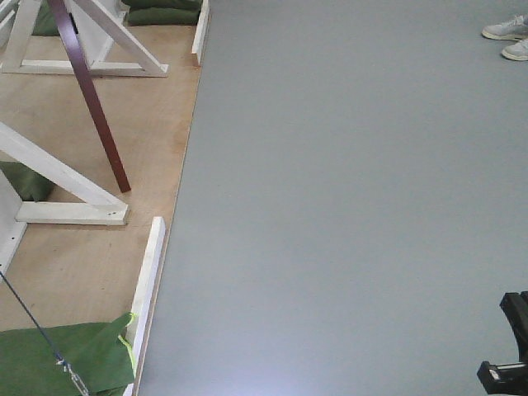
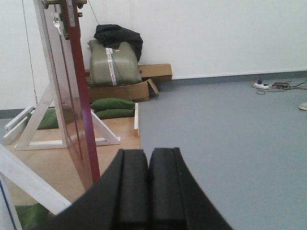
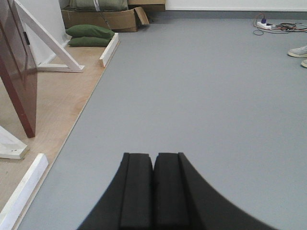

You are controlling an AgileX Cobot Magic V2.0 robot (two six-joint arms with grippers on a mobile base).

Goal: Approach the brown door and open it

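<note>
On the plywood platform (image 1: 91, 264) at about ten o'clock in the front view, the brown door (image 1: 91, 99) stands nearly edge-on, its narrow glossy edge slanting down to a lower corner just above the boards, between two white frame braces (image 1: 66, 181). The grey floor (image 1: 355, 206) fills everything from twelve round to five o'clock, and a pair of pale shoes (image 1: 511, 33) sits at the far edge near one o'clock. A green sandbag (image 1: 66, 359) lies at seven o'clock beside a white kerb strip (image 1: 148, 289). From the left wrist view the door rises at eleven o'clock, well apart from the left gripper (image 2: 148, 191), whose two black pads are pressed flat together with nothing between them. Keys (image 2: 57, 21) dangle near the top of the door, next to a silver latch plate (image 2: 72, 12) on its edge. Behind it, at twelve o'clock, a grey-green case (image 2: 114, 64) with black cloth (image 2: 117, 34) draped on top rests against cardboard boxes (image 2: 144, 81) by the white wall. In the right wrist view the right gripper (image 3: 153, 191) likewise has its pads closed on each other and empty, over bare floor; the door's lower part shows at nine o'clock, well off to the side.
</note>
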